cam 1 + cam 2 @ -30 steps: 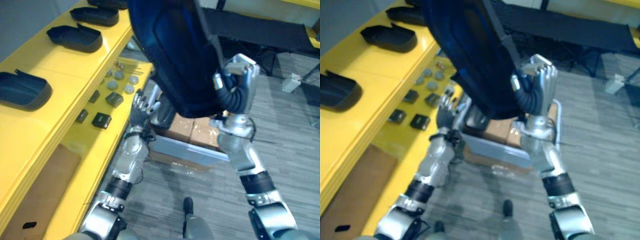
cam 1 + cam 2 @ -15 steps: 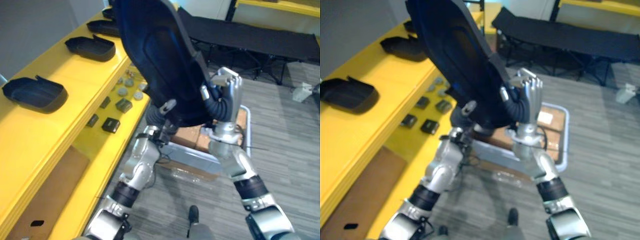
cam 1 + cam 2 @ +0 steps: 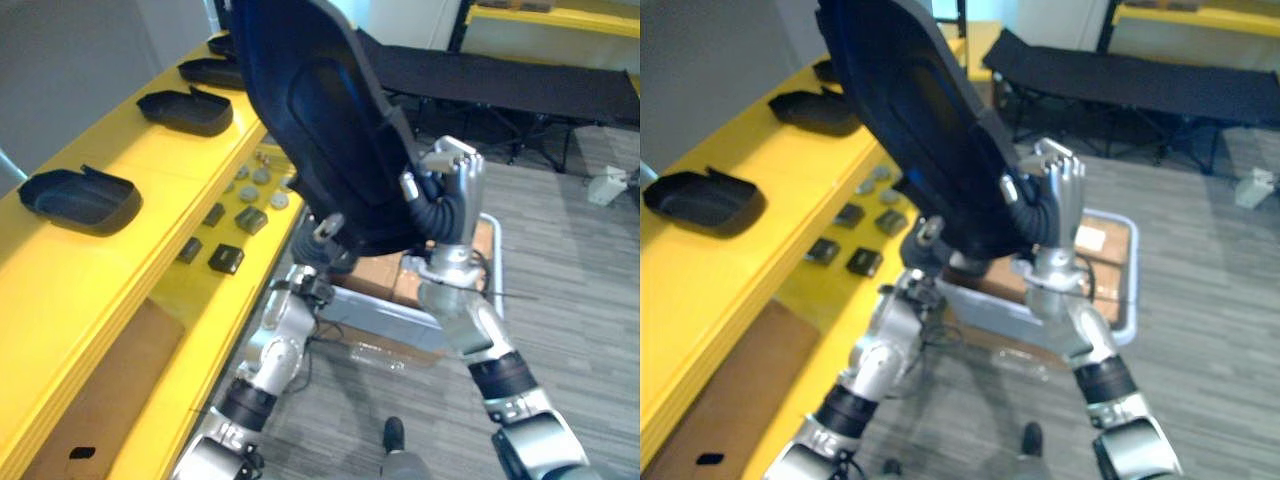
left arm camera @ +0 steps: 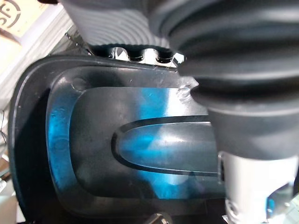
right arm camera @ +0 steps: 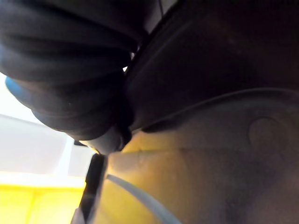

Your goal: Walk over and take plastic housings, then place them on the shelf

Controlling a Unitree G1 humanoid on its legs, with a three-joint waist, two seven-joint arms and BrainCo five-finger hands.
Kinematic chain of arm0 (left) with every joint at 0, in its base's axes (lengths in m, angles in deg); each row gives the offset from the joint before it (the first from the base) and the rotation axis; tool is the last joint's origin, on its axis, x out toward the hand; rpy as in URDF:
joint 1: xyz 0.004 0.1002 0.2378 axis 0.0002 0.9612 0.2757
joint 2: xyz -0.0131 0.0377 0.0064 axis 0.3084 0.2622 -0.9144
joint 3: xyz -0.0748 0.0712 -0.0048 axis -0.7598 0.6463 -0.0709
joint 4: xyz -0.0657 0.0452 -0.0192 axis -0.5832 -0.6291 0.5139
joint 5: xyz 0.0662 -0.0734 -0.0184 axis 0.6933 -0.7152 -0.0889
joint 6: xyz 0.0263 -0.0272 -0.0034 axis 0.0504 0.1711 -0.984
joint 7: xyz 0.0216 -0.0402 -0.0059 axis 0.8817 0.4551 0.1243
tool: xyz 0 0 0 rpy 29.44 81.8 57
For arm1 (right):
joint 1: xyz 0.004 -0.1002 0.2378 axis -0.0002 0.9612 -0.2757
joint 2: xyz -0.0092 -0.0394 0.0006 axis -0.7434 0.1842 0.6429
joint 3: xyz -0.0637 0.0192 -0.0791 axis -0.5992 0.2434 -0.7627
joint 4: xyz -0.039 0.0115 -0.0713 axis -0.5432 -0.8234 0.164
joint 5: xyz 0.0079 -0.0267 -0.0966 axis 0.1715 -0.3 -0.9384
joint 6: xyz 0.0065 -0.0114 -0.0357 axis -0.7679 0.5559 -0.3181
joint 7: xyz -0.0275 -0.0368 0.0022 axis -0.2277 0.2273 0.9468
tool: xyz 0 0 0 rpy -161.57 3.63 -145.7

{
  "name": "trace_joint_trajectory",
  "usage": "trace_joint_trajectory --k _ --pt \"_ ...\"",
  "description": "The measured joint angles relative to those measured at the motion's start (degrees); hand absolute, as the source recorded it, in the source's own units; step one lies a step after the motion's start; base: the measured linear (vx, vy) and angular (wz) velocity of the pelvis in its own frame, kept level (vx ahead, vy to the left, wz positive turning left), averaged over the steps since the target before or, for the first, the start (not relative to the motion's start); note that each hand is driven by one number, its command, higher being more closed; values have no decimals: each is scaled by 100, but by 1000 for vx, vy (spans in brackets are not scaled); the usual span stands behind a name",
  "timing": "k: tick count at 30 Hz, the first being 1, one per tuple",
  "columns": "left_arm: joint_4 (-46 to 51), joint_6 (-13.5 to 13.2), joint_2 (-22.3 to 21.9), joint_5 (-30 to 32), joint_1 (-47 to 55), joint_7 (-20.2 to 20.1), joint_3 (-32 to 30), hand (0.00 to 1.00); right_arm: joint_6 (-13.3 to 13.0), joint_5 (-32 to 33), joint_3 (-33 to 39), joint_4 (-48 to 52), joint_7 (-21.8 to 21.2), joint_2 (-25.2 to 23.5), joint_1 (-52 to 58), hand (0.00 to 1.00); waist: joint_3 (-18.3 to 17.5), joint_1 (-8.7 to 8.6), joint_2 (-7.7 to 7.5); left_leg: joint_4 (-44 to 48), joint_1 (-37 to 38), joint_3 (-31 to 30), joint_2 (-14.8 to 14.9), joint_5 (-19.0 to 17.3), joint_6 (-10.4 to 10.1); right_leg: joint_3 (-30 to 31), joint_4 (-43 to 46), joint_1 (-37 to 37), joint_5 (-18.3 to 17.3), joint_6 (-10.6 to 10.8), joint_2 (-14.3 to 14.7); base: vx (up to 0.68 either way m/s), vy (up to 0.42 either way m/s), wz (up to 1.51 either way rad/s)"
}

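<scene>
**A:** What is the housing (image 3: 330, 130) like?

**B:** It's a big shell of dark, glossy plastic with rounded corners, a raised rim and a long oval recess pressed into its middle. It is held up tilted, beside the yellow shelf (image 3: 120, 235) and above a grey crate (image 3: 385, 318).

**A:** And what's holding it?

**B:** The right hand (image 3: 458, 180) is clamped on its right edge, silver fingers bent over the rim. The left hand (image 3: 323, 233) sits under the lower edge.

**A:** Is the left hand gripping it?

**B:** I can't tell. The shell covers most of that hand.

**A:** What's on the shelf?

**B:** Four small housings (image 3: 80, 198) lie on the smooth top board, well apart. They are shallow, matte black and open side up. On the board below are round grey discs (image 3: 255, 180) and little dark blocks (image 3: 227, 258). They're too small to make out further.

**A:** Anything else hidden?

**B:** The crate holds cardboard boxes (image 3: 375, 270), partly behind the arms. The shell's top is cut off by the frame. A black cot (image 3: 500, 75) stands behind it on ribbed grey carpet (image 3: 580, 300).
</scene>
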Motion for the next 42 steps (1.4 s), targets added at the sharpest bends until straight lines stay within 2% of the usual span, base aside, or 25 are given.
trace_joint_trajectory --k 4,12,17,22,23,27,32,34,38,39,40,41,42 --pt "2 -13 -11 217 20 392 -14 100 -20 463 -187 2 -140 -167 297 100 -100 24 36 -2 -1 -2 0 -8 -1 -1 0 1 2 1 0 0 0 0" --pt "1 -121 -13 633 303 962 -123 100 -89 907 -561 5 -329 -562 653 100 -157 30 56 160 5 -2 6 -92 -1 11 -7 70 2 1 -1 -9 1 0" --pt "0 -234 -12 647 328 1073 -135 100 -88 1090 -643 6 -338 -662 731 100 -179 32 63 194 -7 9 7 -129 -5 15 -82 80 -1 -2 0 -34 6 -3" --pt "-16 -234 -12 644 376 1071 -127 100 -88 1200 -685 5 -337 -664 828 100 -183 -1 70 194 -14 18 7 -133 -11 13 -105 74 32 -23 2 -4 1 -1" --pt "-16 -234 -12 646 378 1067 -125 100 -88 1260 -694 5 -338 -663 834 0 -183 -3 70 195 -14 19 7 -136 -14 13 -105 74 33 -24 2 0 0 0" --pt "-16 -234 -7 648 404 1062 -176 100 -155 1612 -802 6 -470 -662 870 0 -183 -2 70 197 -8 21 8 -160 -21 8 -105 82 37 -22 3 0 0 0" --pt "-9 -233 109 1079 523 1060 -254 100 -436 2438 -904 24 -1093 -613 1059 0 -187 35 63 221 4 15 15 -195 -18 0 -105 112 37 -22 6 0 0 0" --pt "4 -228 113 1310 591 1086 -274 100 -464 2809 -919 55 -1363 -593 1095 0 -187 58 63 321 10 5 32 -258 -20 -6 -109 173 37 -22 13 0 0 0" --pt "346 -214 122 2399 654 1445 -531 100 -451 4092 -948 859 -2729 -406 1074 0 -216 133 13 500 9 -8 71 -351 -28 -8 -127 258 36 -22 30 -17 5 0" --pt "363 -214 122 2516 657 1478 -572 100 -442 4253 -920 984 -2896 -382 1062 0 -229 134 -7 516 17 -10 75 -364 -32 -11 -147 283 36 -21 32 -32 9 0" --pt "374 -216 117 2821 660 1575 -666 100 -384 4692 -907 1222 -3242 -335 1018 0 -262 133 -53 563 13 -9 89 -392 -34 -9 -167 303 36 -21 42 0 0 0" --pt "376 -215 120 2990 661 1644 -706 100 -367 4922 -889 1323 -3392 -335 994 0 -276 133 -78 593 9 -7 100 -412 -38 -6 -171 310 36 -22 50 -37 10 -3" --pt "378 -206 125 3492 698 1770 -830 100 -319 5347 -713 1509 -3683 -337 972 0 -331 133 -166 597 18 -6 124 -425 -46 -5 -183 327 31 -22 74 0 0 0"
